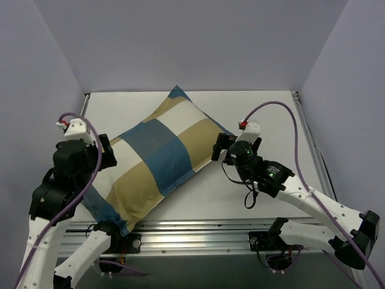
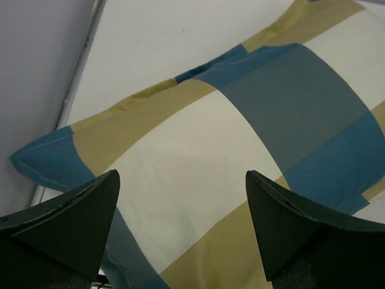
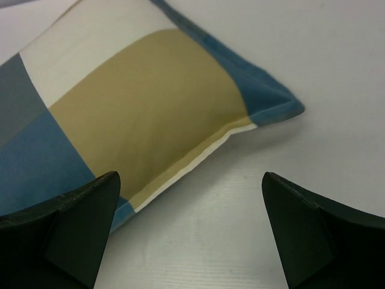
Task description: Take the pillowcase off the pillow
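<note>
The pillowcase [image 1: 157, 158], in blue, tan and cream blocks, covers the whole pillow and lies diagonally across the white table [image 1: 264, 114]. The plain white pillow itself is hidden inside it. My left gripper [image 1: 107, 152] is open and empty, hovering over the case's left end; in the left wrist view the case [image 2: 198, 150] fills the frame between my fingers [image 2: 78, 217]. My right gripper [image 1: 220, 146] is open and empty beside the case's right edge; in the right wrist view it is above bare table next to the case's tan block [image 3: 144, 108] and blue corner [image 3: 277, 102].
Grey walls [image 1: 36, 78] close in the table on the left, back and right. A metal rail [image 1: 198, 232] runs along the near edge between the arm bases. The case's near-left corner [image 1: 117, 224] reaches that rail.
</note>
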